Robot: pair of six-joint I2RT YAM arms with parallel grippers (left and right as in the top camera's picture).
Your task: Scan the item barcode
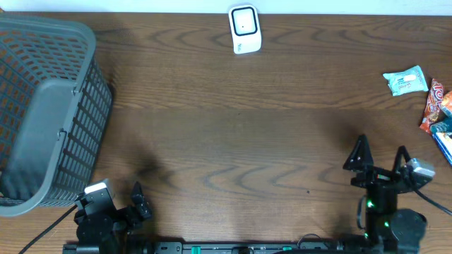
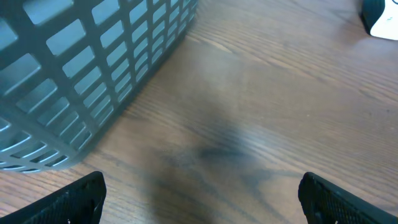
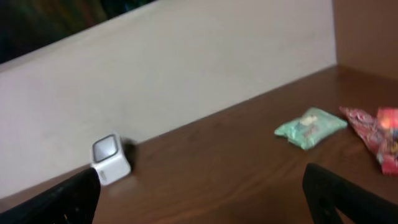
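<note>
Left gripper [image 2: 202,202] and right gripper [image 1: 381,149] gape wide, both empty.
The green packet [image 1: 406,80] lies far right, well apart from the scanner [image 1: 245,29]; it looks light, soft and crinkly, best pinched across a sealed end.

Bench [image 1: 247,127] dark brown with wavy grain; basket [image 1: 92,120] grey, slotted in a grid; scanner [image 1: 245,29] white (dark face); snack packet [image 1: 407,80] mint green; candy wrapper [image 1: 434,106] red with pale markings.
</note>
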